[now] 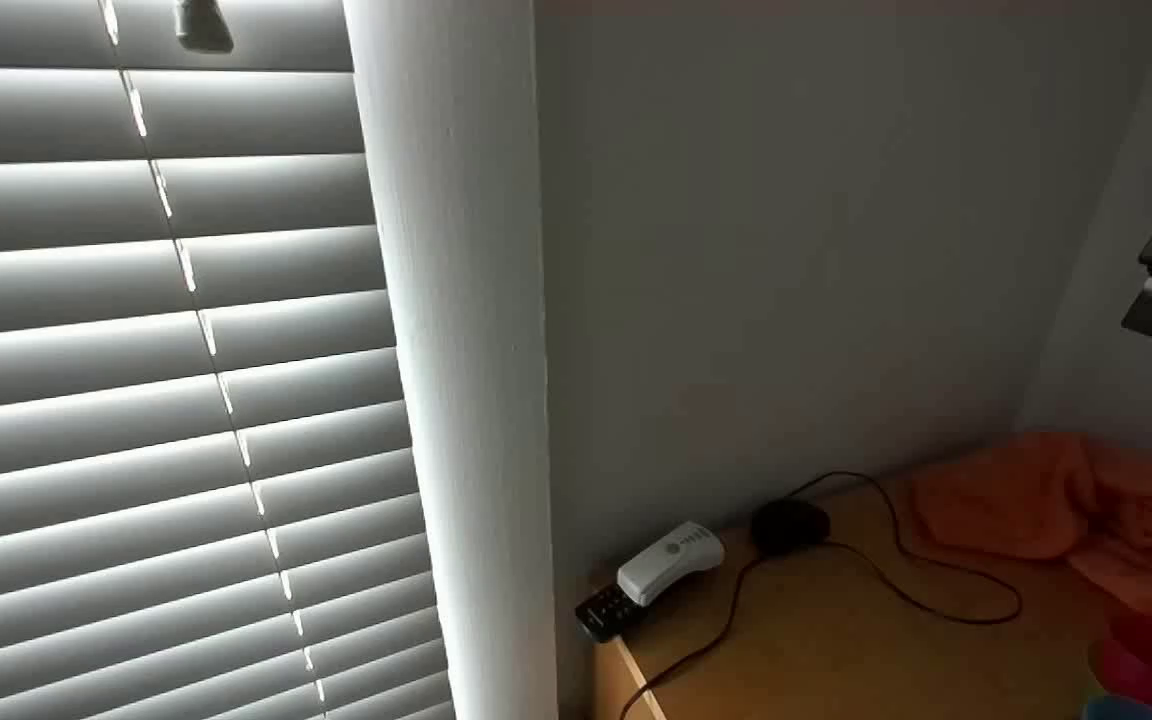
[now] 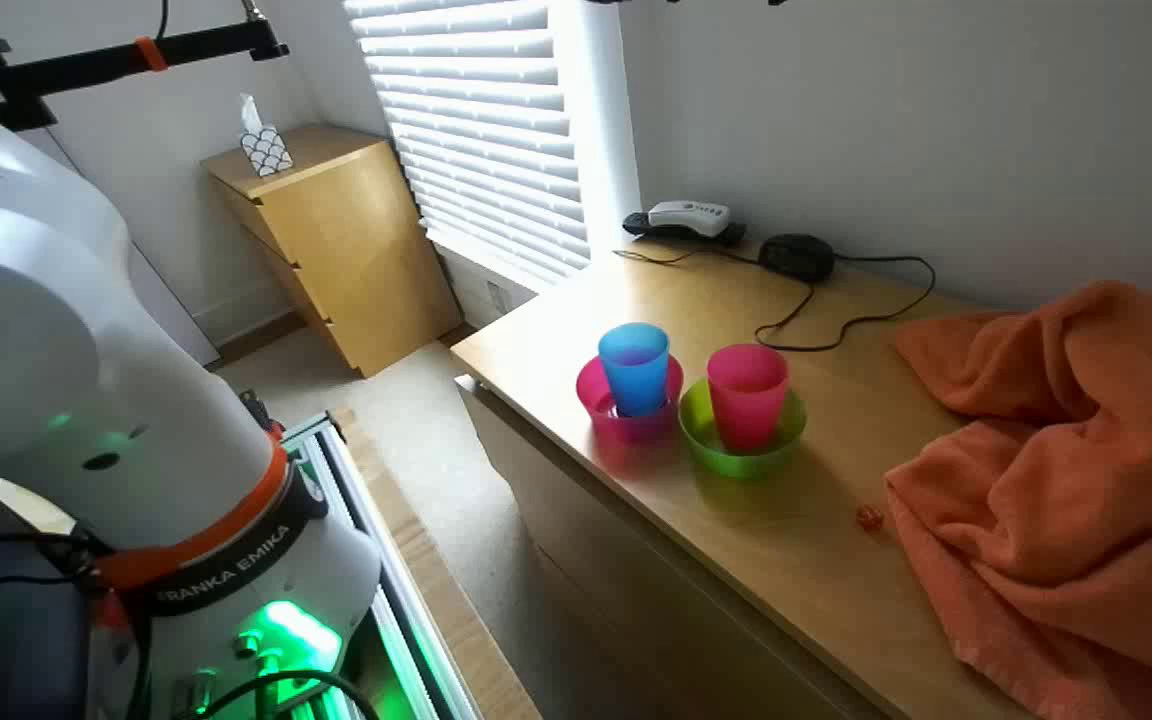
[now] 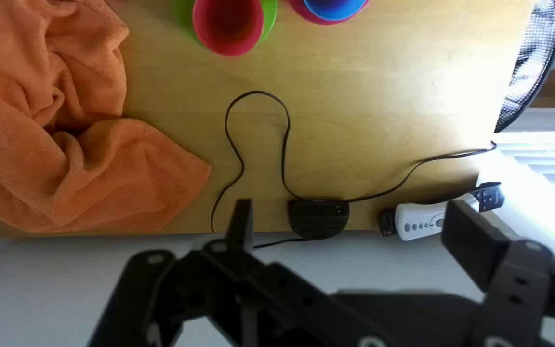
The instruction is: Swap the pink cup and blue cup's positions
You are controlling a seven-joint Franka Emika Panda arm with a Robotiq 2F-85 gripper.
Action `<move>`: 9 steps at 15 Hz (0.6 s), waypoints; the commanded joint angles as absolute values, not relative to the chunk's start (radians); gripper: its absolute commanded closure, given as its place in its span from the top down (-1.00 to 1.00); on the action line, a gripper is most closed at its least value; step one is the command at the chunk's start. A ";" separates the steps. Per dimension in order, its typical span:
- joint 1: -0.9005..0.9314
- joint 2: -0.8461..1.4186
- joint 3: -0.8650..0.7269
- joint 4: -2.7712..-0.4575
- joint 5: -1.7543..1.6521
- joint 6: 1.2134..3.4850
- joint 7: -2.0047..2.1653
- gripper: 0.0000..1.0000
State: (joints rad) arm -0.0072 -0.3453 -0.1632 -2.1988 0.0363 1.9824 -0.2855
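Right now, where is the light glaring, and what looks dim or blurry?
In an exterior view, the blinds glow while the towel sits dim; in the wrist view, glare bleaches the tabletop near the blinds, and the spread jaws look blurry.

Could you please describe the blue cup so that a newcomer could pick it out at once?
Start at the wooden surface that bears the orange towel. From the towel, go past the green bowl to the pink bowl. The blue cup stands inside, its colour setting it apart from the pink cup in the green bowl.
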 commanded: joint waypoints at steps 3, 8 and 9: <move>-0.021 -0.344 -0.151 -2.197 0.041 1.981 -0.289 1.00; -0.016 -0.330 -0.151 -2.217 0.051 1.957 -0.293 1.00; -0.015 -0.324 -0.149 -2.229 0.050 1.953 -0.290 1.00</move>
